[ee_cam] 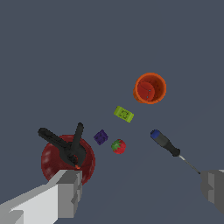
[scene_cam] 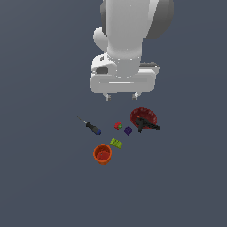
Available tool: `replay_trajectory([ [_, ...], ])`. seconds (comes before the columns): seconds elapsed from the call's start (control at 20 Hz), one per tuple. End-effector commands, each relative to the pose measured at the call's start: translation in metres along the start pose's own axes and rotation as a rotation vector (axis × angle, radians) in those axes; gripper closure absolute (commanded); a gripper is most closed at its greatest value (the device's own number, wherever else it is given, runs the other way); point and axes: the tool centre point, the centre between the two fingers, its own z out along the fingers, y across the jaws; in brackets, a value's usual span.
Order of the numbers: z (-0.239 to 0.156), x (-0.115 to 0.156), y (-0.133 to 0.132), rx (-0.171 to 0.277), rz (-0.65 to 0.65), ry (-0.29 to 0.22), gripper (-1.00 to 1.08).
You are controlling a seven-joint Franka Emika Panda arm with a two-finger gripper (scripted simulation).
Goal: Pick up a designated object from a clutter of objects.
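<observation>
The red-green strawberry (scene_cam: 118,126) lies on the grey floor between the blue-handled screwdriver (scene_cam: 92,127) and the purple cube (scene_cam: 128,130). In the wrist view the red-green strawberry (ee_cam: 118,146) sits beside the purple cube (ee_cam: 101,137), ahead of the fingers. My gripper (scene_cam: 121,96) hangs above the clutter, open and empty, well clear of the strawberry. Its fingers (ee_cam: 65,192) show wide apart in the wrist view. The lime-green brick (scene_cam: 116,142) and the orange cup (scene_cam: 102,154) lie nearer the camera.
A dark red bowl (scene_cam: 146,114) with a black clamp (scene_cam: 147,124) across it sits at the exterior view's right of the purple cube; it also shows in the wrist view (ee_cam: 52,164). The bowl and screwdriver (ee_cam: 166,144) flank the strawberry and purple cube.
</observation>
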Motion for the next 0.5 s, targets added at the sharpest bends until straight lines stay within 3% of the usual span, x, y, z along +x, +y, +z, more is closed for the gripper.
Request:
replay_trajectory([
  [0.0, 0.0, 0.0, 0.0, 0.0, 0.0, 0.0, -0.92],
  [0.45, -0.003, 0.007, 0.011, 0.021, 0.01, 0.014, -0.92],
])
